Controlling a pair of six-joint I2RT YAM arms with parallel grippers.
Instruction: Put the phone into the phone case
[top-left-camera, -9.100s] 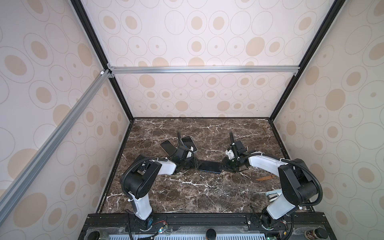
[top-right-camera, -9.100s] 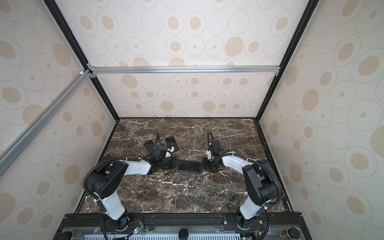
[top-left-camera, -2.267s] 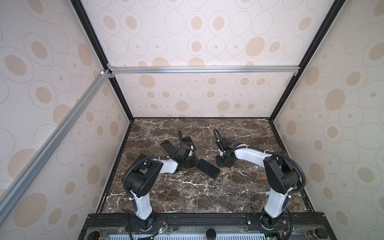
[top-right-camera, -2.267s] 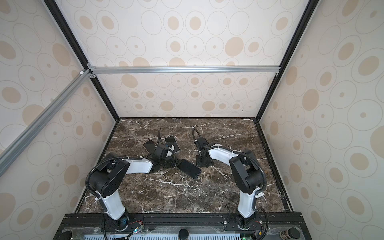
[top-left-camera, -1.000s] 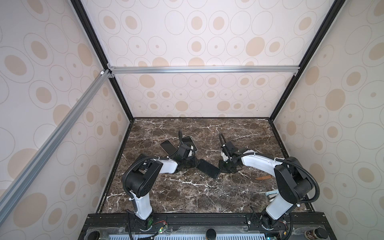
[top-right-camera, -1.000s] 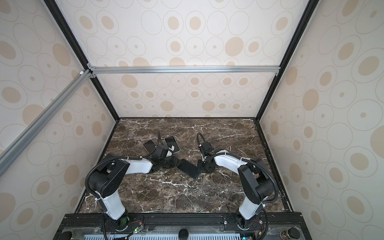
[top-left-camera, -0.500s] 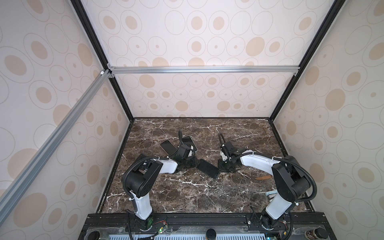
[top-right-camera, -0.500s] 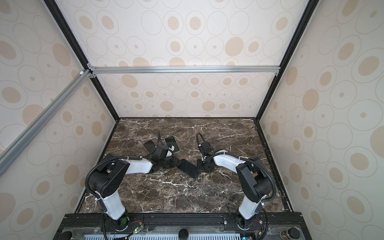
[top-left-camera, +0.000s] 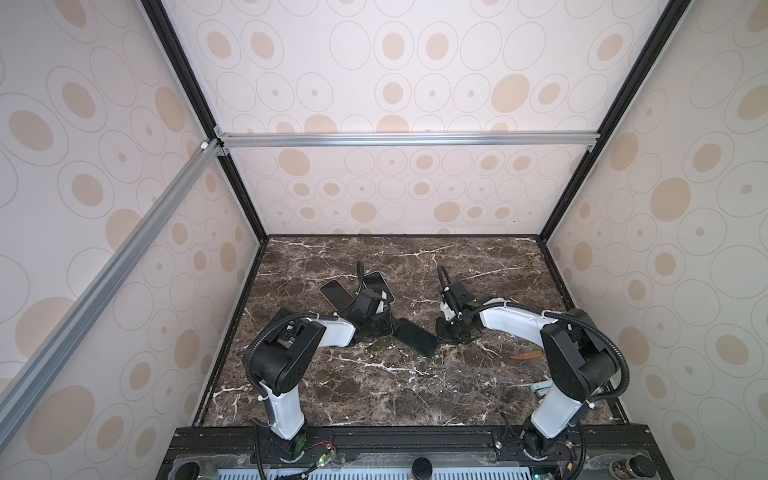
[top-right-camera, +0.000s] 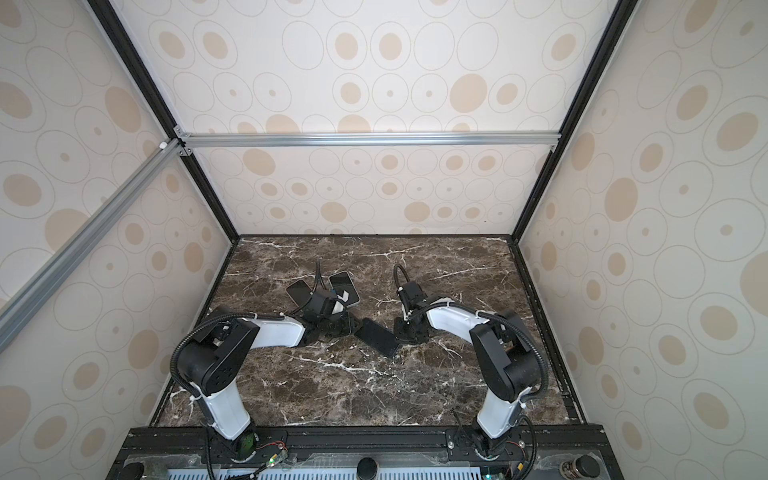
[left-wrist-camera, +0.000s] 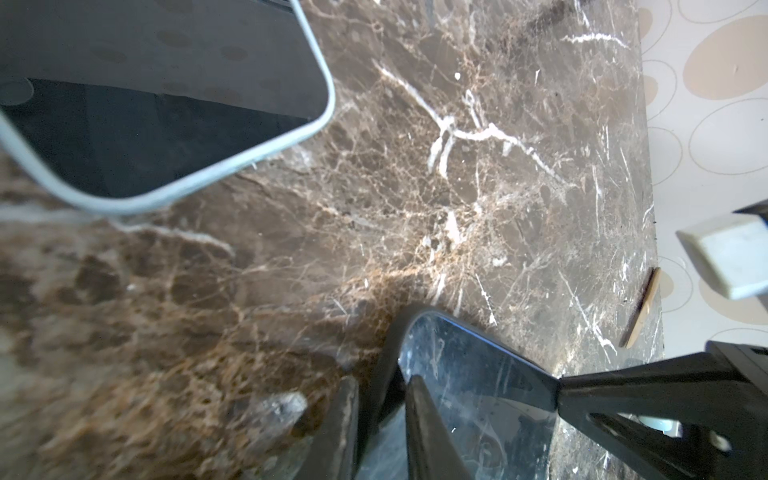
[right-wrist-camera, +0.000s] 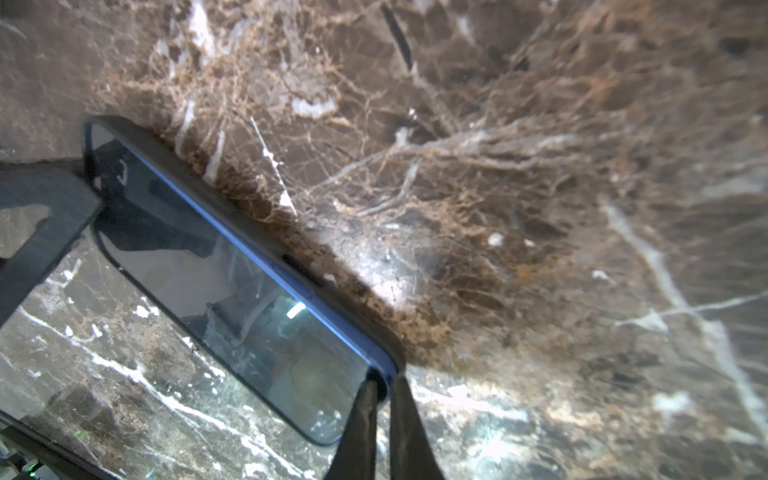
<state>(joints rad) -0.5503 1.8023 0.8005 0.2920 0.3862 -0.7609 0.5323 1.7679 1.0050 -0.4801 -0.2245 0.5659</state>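
**Top views.**
- Item 1: phone (top-left-camera: 415, 337), dark, lay flat and askew on marble desk (top-left-camera: 374, 395), about mid-desk.
- L tool (top-left-camera: 386, 328) was at one end of phone, R tool (top-left-camera: 442, 334) at opp. end. Same layout in both top views: phone (top-right-camera: 376, 336), L tool (top-right-camera: 353, 328), R tool (top-right-camera: 398, 332). Grip state not readable from up here.
- Spare phone A (top-left-camera: 336, 293) and spare phone B (top-left-camera: 380, 284) lay on back-wall side of phone, B partly under L wrist.
- Wooden stick (top-left-camera: 525, 355) lay well apart from phone, past R arm.

**L wrist view.**
- L tool (left-wrist-camera: 382, 424) pinched phone (left-wrist-camera: 478, 374) at a corner. One finger (left-wrist-camera: 432, 436) sat on the glass, the other outside the black phone case (left-wrist-camera: 392, 345) rim.
- R tool (left-wrist-camera: 623, 390) touched phone's far corner.
- Pale-rimmed handset (left-wrist-camera: 166, 83) lay near phone, not touching.
- Wooden stick (left-wrist-camera: 642, 307) was beyond phone, at desk edge.

**R wrist view.**
- Phone (right-wrist-camera: 228, 282), blue-edged, sat in phone case (right-wrist-camera: 187, 191), with rim showing along one long side. Cannot tell if fully seated.
- R tool (right-wrist-camera: 382, 399) was pressed together, tips against phone's corner.
- L tool (right-wrist-camera: 37, 216) was at phone's far end.
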